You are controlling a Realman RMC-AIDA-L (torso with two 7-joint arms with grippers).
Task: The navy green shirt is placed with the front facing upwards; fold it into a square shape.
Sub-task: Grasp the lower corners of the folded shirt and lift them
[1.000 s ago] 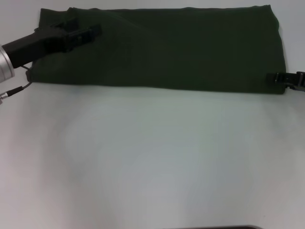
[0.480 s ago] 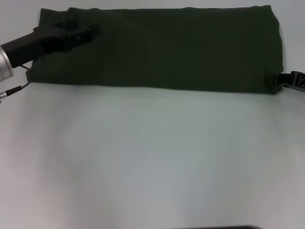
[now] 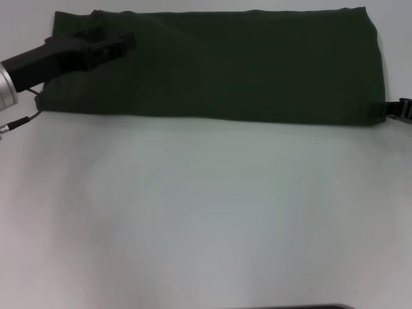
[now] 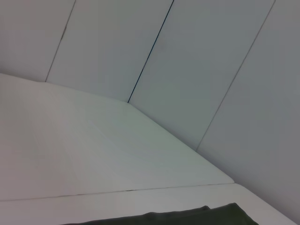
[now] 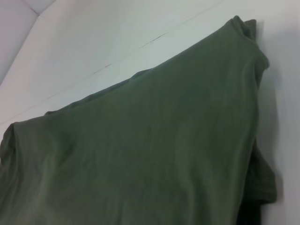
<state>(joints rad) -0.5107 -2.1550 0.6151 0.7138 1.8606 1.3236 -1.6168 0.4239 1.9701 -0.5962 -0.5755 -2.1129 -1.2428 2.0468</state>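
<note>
1. Shirt (image 3: 219,64) lies folded into a long dark-green band along the far edge of the white tabletop (image 3: 206,219), plain cloth upward, no print showing.
2. Head view alone shows the whole band: straight near edge, rounded fold at the right end, a slightly rumpled left end.
3. Left gripper (image 3: 109,45) shows as a black body on a silver wrist, reaching in from the left edge and slanting over the band's left end; a thin cable hangs below the wrist. Its jaws are open.
4. Right gripper (image 3: 396,109) shows only as a black tip at the right edge, just beside the band's near right corner; the state of its jaws cannot be told.
5. Left wrist view shows pale wall panels with dark seams, the tabletop meeting them, and only a sliver of the shirt's edge (image 4: 187,216).
6. Right wrist view fills with the cloth (image 5: 140,150) up close: soft matte knit, gentle ripples, a doubled fold at one corner, lying on the white tabletop with a thin seam line behind.
</note>
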